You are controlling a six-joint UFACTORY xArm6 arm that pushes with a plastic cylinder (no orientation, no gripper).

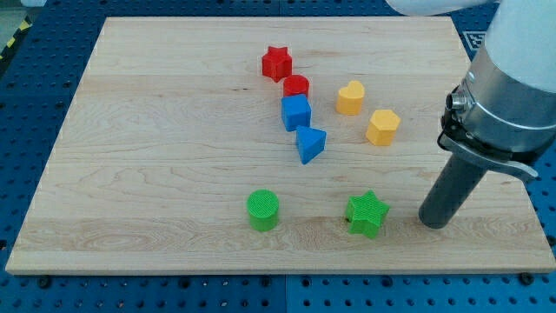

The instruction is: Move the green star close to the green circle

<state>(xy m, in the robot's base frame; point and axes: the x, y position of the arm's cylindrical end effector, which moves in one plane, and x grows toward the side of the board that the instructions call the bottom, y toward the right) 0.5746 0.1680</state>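
The green star lies near the board's bottom edge, right of centre. The green circle stands to its left, about a hand's width away, at the same height in the view. My tip rests on the board to the right of the green star, a short gap from it and not touching it. The dark rod rises up and to the right into the arm's grey body.
A red star, a red circle, a blue cube and a blue triangle form a column at the centre. A yellow heart and a yellow hexagon lie right of them. The wooden board sits on a blue pegboard.
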